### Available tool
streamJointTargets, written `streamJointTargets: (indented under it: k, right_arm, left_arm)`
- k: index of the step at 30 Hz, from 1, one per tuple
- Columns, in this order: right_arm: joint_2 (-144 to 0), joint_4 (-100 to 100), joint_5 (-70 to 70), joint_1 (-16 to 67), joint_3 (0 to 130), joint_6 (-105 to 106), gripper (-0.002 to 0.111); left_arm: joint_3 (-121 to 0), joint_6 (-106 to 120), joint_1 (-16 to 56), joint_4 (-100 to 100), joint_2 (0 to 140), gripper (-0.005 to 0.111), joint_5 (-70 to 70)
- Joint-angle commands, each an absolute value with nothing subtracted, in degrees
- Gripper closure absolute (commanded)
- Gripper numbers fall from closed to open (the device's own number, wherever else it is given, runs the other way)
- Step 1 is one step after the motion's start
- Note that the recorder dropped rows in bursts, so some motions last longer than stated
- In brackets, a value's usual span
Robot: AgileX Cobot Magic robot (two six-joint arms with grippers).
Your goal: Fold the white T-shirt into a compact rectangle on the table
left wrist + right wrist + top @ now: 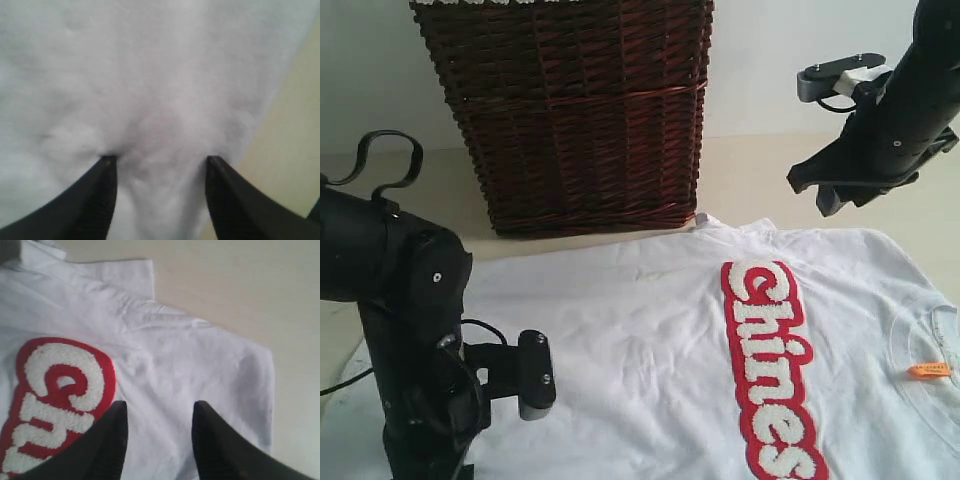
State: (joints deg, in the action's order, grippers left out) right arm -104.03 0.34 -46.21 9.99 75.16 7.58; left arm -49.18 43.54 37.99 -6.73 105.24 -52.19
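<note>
The left gripper [159,161] had its two fingers [100,195] apart. Both tips were pressed down on the white T-shirt [150,75], and the cloth was a little puckered around them. A soft ridge of cloth lay between the fingers, but they were not closed on it. Just beside this place the edge of the shirt ended and the pale desk [295,150] showed.

The right gripper [159,407] was apart too and held nothing. It hung in the air over the shirt [190,365], close to the end of the red band [60,400] where the fuzzy letters "Ch" stood. Past that end of the band one sleeve lay flat and slightly wrinkled on the desk [225,280].

In the exterior view the white T-shirt [620,340] was spread open, front side up, on the desk [750,180]. The red band [770,370] ran across its chest. The small orange neck tag [929,369] was on one side of the band. The left arm [410,330] stood on the opposite side, well apart from the band. The right gripper [830,195] was raised beyond the "C" end of the band. A dark wicker basket [580,110] stood also beyond that end, near the edge of the shirt.
</note>
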Motion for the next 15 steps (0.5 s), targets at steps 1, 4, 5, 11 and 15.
streamJointTargets:
  k: [1, 4, 5, 11, 15]
  right_arm:
    - [-101.77, 5.43, -46.5, 9.98, 75.34, 11.2, 0.067]
    - [-100.73, 6.73, -46.5, 9.98, 75.34, 11.97, 0.067]
    - [-100.56, 7.04, -46.5, 9.98, 75.34, 12.35, 0.067]
    - [-100.1, 8.79, -46.6, 9.98, 75.34, 13.12, 0.067]
    - [-100.1, 10.21, -46.78, 9.98, 75.34, 14.28, 0.067]
  left_arm:
    - [-48.63, 35.88, 37.84, 1.89, 102.98, 0.044, -49.68]
    - [-48.35, 35.75, 38.6, 0.99, 100.37, 0.041, -51.79]
    - [-48.17, 35.75, 39.08, 0.84, 99.74, 0.041, -52.03]
    - [-45.9, 35.99, 45.09, -0.56, 98.37, 0.041, -51.8]
    - [-42.19, 35.72, 47.95, 1.0, 99.3, 0.042, -47.04]
